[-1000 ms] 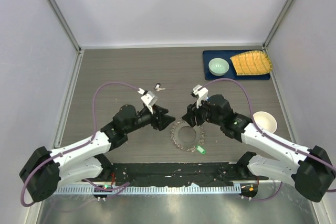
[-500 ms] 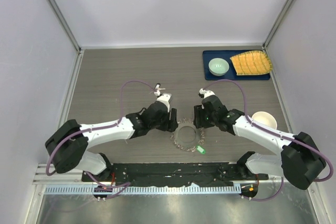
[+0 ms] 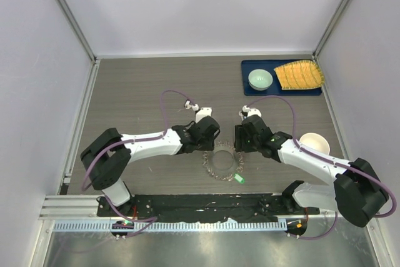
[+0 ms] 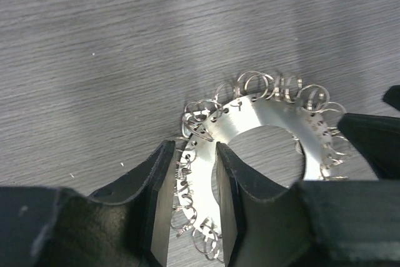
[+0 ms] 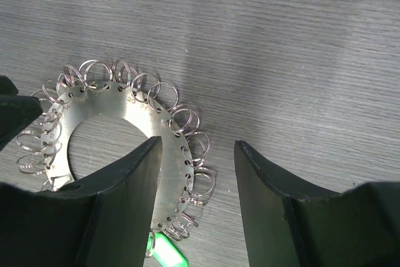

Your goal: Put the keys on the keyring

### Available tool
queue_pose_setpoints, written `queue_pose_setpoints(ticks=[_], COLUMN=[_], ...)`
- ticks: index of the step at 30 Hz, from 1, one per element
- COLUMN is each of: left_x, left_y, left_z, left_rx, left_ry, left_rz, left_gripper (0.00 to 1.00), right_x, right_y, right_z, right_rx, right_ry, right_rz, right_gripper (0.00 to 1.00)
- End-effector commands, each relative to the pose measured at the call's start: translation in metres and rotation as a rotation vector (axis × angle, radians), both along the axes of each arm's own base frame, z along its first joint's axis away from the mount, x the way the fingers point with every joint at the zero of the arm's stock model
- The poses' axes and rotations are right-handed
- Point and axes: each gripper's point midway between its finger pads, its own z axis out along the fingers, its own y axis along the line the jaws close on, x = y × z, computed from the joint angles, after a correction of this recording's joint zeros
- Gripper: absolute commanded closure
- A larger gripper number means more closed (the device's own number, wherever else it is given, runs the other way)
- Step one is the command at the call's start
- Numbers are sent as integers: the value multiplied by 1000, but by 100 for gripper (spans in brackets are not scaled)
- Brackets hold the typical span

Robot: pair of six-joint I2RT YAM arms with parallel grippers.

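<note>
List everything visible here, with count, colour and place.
table: one, grey-brown, enclosure floor
keyring: one, silver, centre
green key: one, green, at keyring's near right
second key: one, colour unclear, farther back, left
tray: one, dark blue, far right
small bowl: one, pale green, on tray
ridged item: one, yellow, on tray
white bowl: one, white, right side
left gripper: one, black, astride keyring's band
right gripper: one, black, open, over keyring's right edge

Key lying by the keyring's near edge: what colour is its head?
The key has a bright green head, clearest in the top external view.
</note>
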Motion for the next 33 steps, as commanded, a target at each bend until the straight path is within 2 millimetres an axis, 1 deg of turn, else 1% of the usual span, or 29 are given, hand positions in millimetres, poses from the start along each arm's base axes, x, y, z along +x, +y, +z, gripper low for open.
queue_pose_setpoints(ticks=[1,6,10,12,14,19,21,26,27,30,33], left_x=[2,1,2,3,5,9,10,9,10,9,11], left_y=[-2,-5,-11,-13,-16,-15,-12,-16,-19,-22,-22], left_z=[1,-11,-7,0,4,0,-2,-9,-7,-10,-13], left_rx=[26,46,16,-6,-19,5,25,38,34,42,55], left_ry=[3,26,24,12,-6,-20,-30,-23,-27,-27,-31], left_rz=[39,39,45,49,51,68,79,74,71,65,74], left_gripper=[66,69,69,68,64,58,58,62,63,66,69], right_x=[14,15,15,14,15,14,14,14,14,13,13], right_y=[1,1,1,1,1,1,1,1,2,2,1], right_z=[14,14,14,14,15,15,16,14,14,13,14], right_rx=[34,41,46,48,52,55,58,59,61,62,66], right_ry=[-80,-92,-98,-100,-110,-113,-116,-118,-115,-116,-123], right_rz=[-30,-26,-19,-17,-15,-10,-6,-5,-2,0,-1], right_gripper=[44,44,44,44,44,44,44,44,44,44,44])
